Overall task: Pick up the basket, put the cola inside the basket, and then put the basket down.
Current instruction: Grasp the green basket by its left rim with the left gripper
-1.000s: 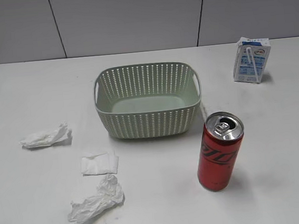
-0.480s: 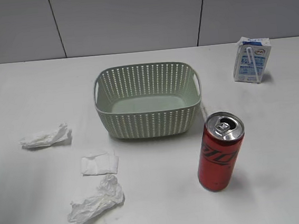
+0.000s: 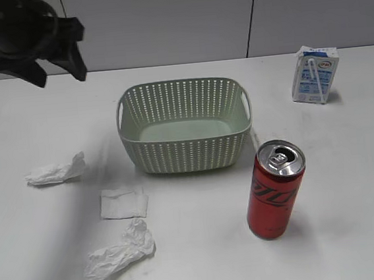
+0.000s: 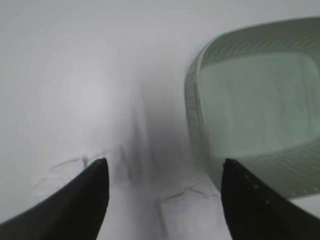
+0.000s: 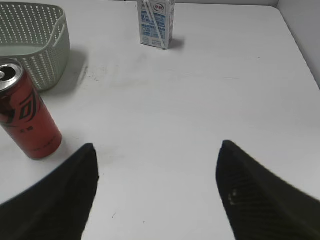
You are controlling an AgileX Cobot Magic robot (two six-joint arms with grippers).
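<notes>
The left tool [image 3: 58, 71] is held spread wide, high off the basket's [image 3: 187, 154] left rim. The cola [image 3: 274, 189] is stood upright on the counter [image 3: 350, 184] just off the basket's front right corner. The right tool [image 5: 157, 170] is held apart, gripping nothing.

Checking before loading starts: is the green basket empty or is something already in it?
Empty. The basket shows only its bare floor, and the cola can stands upright outside it on the table.

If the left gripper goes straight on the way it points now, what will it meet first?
Probably bare table: the left gripper is open and aims at the white surface just left of the basket. The basket's left wall lies slightly off that line, though depth is unclear.
</notes>
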